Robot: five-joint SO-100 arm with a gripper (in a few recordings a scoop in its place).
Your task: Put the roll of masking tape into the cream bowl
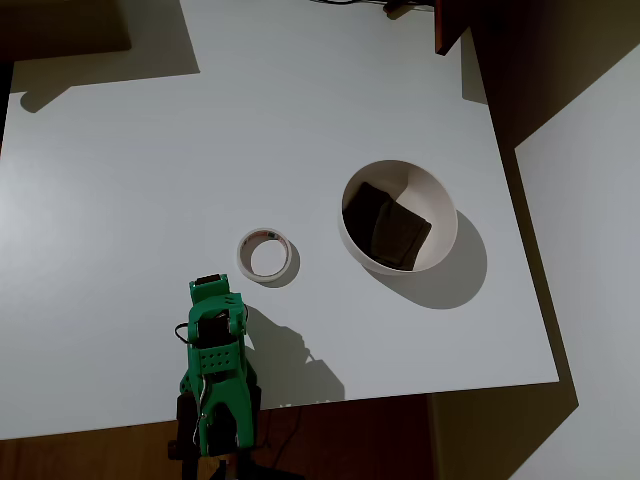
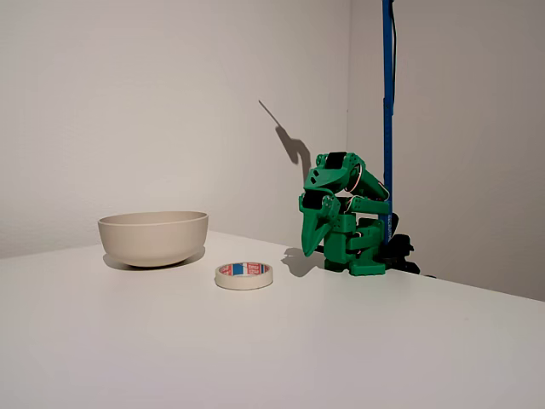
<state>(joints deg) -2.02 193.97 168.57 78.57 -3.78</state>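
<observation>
Tape [image 1: 266, 256] is laid flat on the table [image 1: 120, 200], apart from the bowl [image 2: 153, 238], ready for pickup; the folded arm's gripper [image 2: 312, 244] is shut.

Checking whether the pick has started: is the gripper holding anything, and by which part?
Nothing is held. The gripper hangs folded near the arm's base, apart from the roll of masking tape, which lies flat on the table.

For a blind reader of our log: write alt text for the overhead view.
A roll of masking tape lies flat on a white table, apart from a cream bowl to its right that holds a dark squarish piece. A folded green robot arm sits at the table's lower edge, its gripper just below-left of the tape, touching nothing.
</observation>
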